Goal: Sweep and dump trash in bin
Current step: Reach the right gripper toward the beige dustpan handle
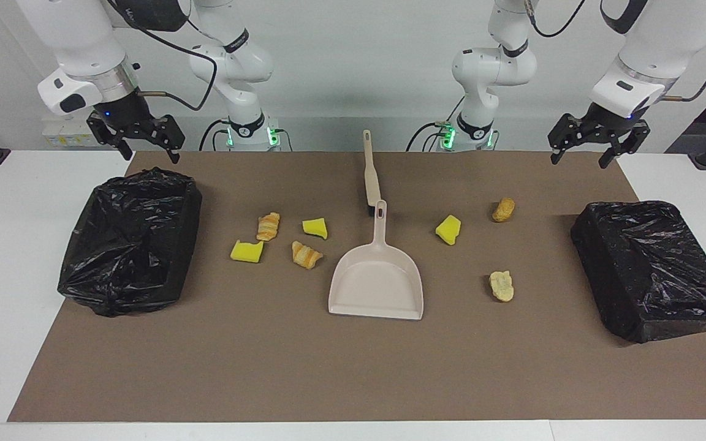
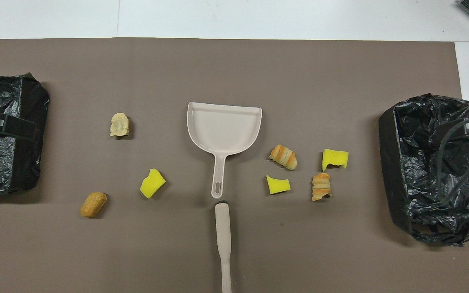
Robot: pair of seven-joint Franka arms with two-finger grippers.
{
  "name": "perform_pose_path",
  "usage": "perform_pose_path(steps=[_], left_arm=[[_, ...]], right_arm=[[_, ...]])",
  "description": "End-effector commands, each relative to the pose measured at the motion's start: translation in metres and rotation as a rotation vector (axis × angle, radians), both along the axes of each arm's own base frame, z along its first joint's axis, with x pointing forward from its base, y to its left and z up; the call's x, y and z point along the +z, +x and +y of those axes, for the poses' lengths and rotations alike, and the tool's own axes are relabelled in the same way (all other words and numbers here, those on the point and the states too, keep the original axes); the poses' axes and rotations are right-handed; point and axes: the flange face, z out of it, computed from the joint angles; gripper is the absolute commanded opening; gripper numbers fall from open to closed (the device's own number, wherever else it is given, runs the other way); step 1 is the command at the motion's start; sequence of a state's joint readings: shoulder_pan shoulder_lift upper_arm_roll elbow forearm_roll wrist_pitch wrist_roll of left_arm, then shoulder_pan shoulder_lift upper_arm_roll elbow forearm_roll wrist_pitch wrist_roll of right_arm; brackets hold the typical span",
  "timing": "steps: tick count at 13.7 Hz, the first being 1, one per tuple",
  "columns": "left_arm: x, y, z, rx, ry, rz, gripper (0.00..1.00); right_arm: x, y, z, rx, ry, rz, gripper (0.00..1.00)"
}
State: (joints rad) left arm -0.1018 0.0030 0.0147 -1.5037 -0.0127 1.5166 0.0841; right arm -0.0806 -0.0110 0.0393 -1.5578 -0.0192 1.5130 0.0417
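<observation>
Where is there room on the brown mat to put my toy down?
The widest bare patch is the strip of mat farther from the robots than the dustpan, between the two bins. It is crowded beside the dustpan toward the right arm's end, where four trash pieces cluster.

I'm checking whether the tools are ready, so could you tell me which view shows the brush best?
The facing view: the brush shows whole there, lying on the mat nearer to the robots than the dustpan, its dark bristle end by the dustpan's handle. The overhead view cuts its handle off at the bottom edge.
</observation>
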Motion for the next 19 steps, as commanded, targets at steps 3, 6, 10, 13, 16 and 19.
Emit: perform_pose_path(steps=[3, 6, 10, 13, 16, 19], left_arm=[[0.002, -0.004, 0.0, 0.007, -0.009, -0.009, 1.0], [0.002, -0.004, 0.0, 0.007, -0.008, -0.008, 1.0], [0.002, -0.004, 0.0, 0.007, -0.009, -0.009, 1.0], [0.002, -0.004, 0.0, 0.007, -0.009, -0.009, 1.0], [0.002, -0.004, 0.0, 0.007, -0.009, -0.009, 1.0], [0.002, -0.004, 0.0, 0.007, -0.009, -0.009, 1.0]], right_arm=[[-0.003, -0.007, 0.003, -0.007, 0.019, 0.039, 1.0], [-0.004, -0.008, 0.004, -0.003, 0.02, 0.042, 1.0], [-0.006, -0.008, 0.033, 0.089, 0.016, 0.048, 1.0], [-0.029, 0.007, 0.07, 0.144, 0.023, 0.071, 1.0], [-0.059, 0.026, 0.112, 0.152, 0.065, 0.076, 1.0], [-0.086, 0.04, 0.164, 0.121, 0.06, 0.057, 1.0]])
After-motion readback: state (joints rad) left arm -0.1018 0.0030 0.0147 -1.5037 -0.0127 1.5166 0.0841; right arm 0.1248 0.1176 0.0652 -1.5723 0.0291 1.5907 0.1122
